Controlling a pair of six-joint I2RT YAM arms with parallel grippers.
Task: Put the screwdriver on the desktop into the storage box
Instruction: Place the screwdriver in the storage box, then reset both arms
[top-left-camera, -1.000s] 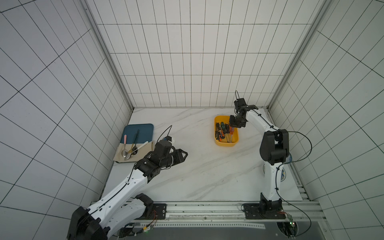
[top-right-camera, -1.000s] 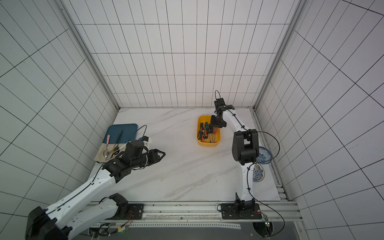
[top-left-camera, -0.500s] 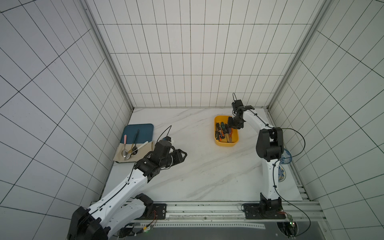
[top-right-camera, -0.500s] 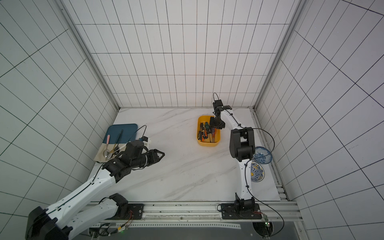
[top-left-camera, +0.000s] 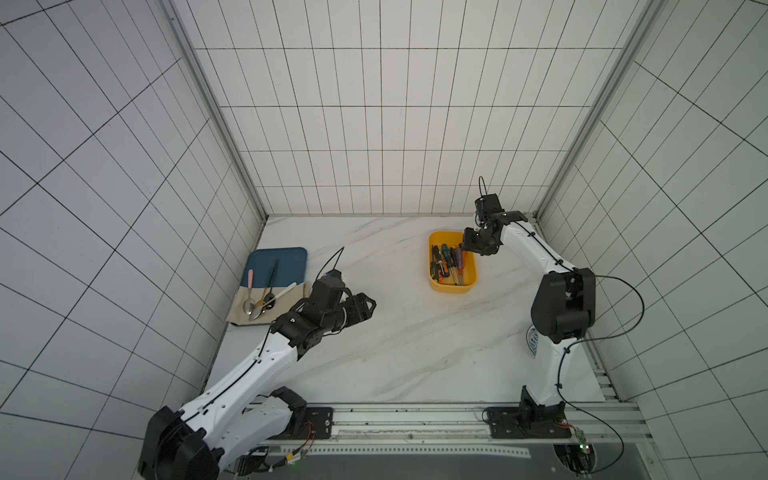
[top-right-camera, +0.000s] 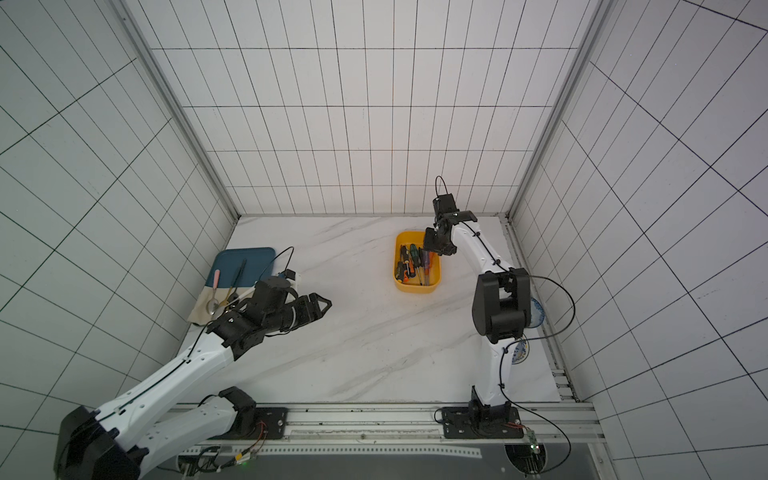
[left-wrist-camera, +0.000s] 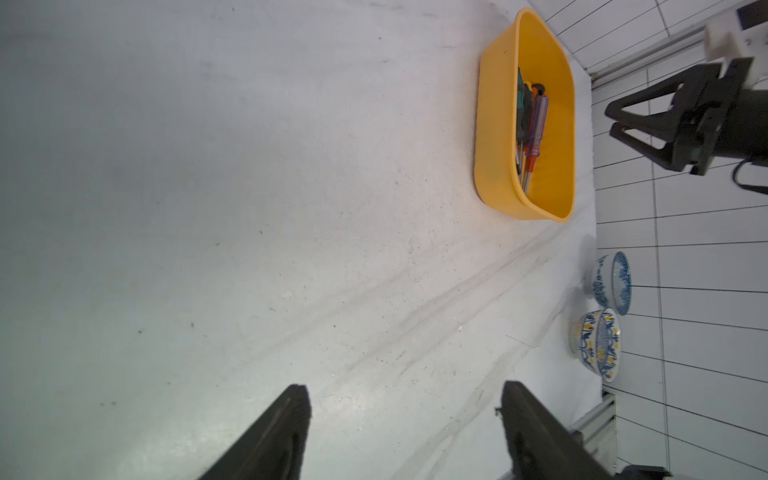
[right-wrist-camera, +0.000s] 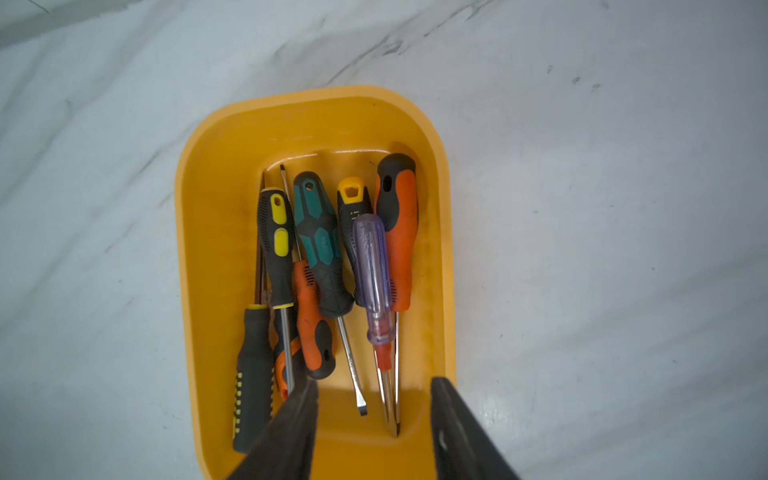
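right claw (right-wrist-camera: 374, 382) hung spread, empty, over storage box (right-wrist-camera: 187, 257) | screwdrivers (right-wrist-camera: 320, 245) lay inside | left claw (left-wrist-camera: 405, 390) stood spread over surface (left-wrist-camera: 208, 208) | likely best: lift straight, clearing rim

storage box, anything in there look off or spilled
Nothing stands out. The screwdrivers lie loosely piled inside the storage box, some crossing and pointing opposite ways, but none hangs over the rim or lies on the desktop beside it. The right claw hangs open over one end, holding nothing.

Overhead stereo pair, wrist cameras facing desktop (left-wrist-camera: 208, 208)
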